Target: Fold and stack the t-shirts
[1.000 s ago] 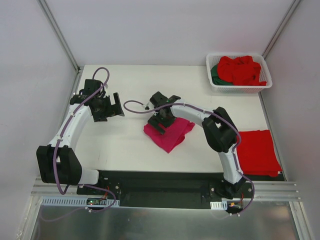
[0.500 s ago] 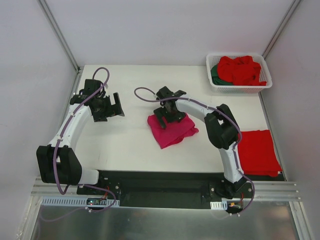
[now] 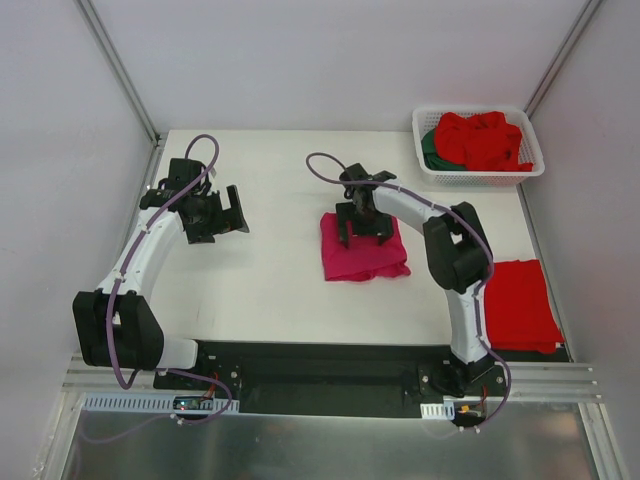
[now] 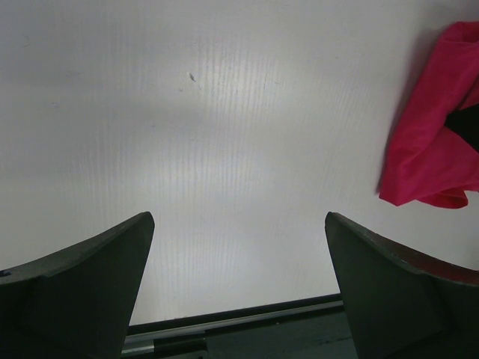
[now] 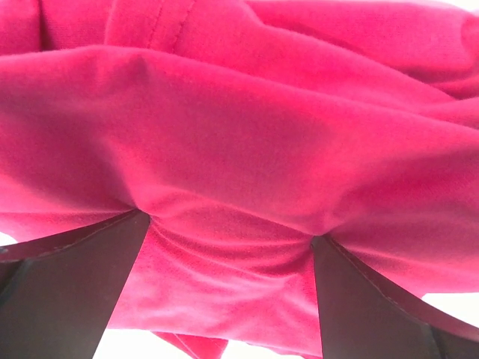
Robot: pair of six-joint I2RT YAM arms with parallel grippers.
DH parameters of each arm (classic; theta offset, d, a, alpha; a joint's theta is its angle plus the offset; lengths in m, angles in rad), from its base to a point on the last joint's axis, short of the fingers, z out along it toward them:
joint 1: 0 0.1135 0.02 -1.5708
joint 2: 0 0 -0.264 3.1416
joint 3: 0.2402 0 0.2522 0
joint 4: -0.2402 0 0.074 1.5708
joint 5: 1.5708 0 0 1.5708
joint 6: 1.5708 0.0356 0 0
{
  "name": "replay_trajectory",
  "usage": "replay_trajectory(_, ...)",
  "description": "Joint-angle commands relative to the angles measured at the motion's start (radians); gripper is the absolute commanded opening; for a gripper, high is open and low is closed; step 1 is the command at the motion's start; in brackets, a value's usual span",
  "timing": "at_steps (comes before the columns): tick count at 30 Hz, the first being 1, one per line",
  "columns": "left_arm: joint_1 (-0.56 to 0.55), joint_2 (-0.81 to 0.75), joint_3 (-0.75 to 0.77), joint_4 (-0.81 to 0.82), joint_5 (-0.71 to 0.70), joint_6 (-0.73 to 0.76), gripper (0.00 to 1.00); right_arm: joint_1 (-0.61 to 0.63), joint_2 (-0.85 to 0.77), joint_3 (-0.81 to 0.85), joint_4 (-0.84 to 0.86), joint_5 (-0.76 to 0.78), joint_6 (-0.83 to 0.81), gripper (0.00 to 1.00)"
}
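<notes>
The folded magenta-pink t-shirt (image 3: 362,252) lies mid-table, a rough rectangle. My right gripper (image 3: 364,222) sits on its far edge, jaws open wide, both fingertips pressed into the cloth. In the right wrist view the pink fabric (image 5: 239,134) fills the frame and bulges between the spread fingers of the right gripper (image 5: 230,228). A folded bright red t-shirt (image 3: 515,305) lies at the near right. My left gripper (image 3: 232,212) hovers open over bare table on the left, nothing between the fingers of the left gripper (image 4: 238,218); the pink shirt (image 4: 434,149) shows at that view's right edge.
A white slotted basket (image 3: 478,178) stands at the back right, holding crumpled red shirts (image 3: 482,140) and a dark green one (image 3: 430,148). Grey walls close in on three sides. A black rail (image 3: 330,360) runs along the near table edge.
My right gripper has slid the pink shirt to the right and slightly away, turning it square to the table. The left arm has not moved.
</notes>
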State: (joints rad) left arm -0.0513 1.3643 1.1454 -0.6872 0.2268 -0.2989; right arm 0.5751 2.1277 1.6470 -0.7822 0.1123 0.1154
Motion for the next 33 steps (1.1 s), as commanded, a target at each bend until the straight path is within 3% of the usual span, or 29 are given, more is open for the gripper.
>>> replay_trajectory(1,0.001,-0.013,-0.004,-0.008,0.017,-0.008,0.99,-0.029,-0.020,-0.062,0.009,-0.016,0.121,0.96)
replay_trajectory(7,0.001,-0.019,-0.004,-0.008,0.025,-0.014,0.99,-0.046,-0.052,-0.104,0.037,-0.034,0.196,0.96)
replay_trajectory(13,0.001,-0.021,-0.001,-0.008,0.034,-0.013,0.99,-0.031,-0.169,-0.078,-0.006,0.015,0.158,0.96)
replay_trajectory(17,0.001,-0.016,0.004,-0.009,0.045,-0.014,0.99,0.006,-0.241,0.000,-0.058,0.174,0.039,0.96)
replay_trajectory(22,-0.001,-0.017,0.002,-0.005,0.054,-0.014,0.99,0.028,-0.262,0.016,0.004,0.369,-0.109,0.96)
replay_trajectory(27,-0.001,-0.024,-0.004,0.000,0.059,-0.012,0.99,0.026,-0.241,-0.045,0.124,0.431,-0.242,0.96)
replay_trajectory(33,-0.001,-0.036,-0.019,0.002,0.054,-0.008,0.99,0.006,-0.158,-0.012,0.182,0.501,-0.270,0.99)
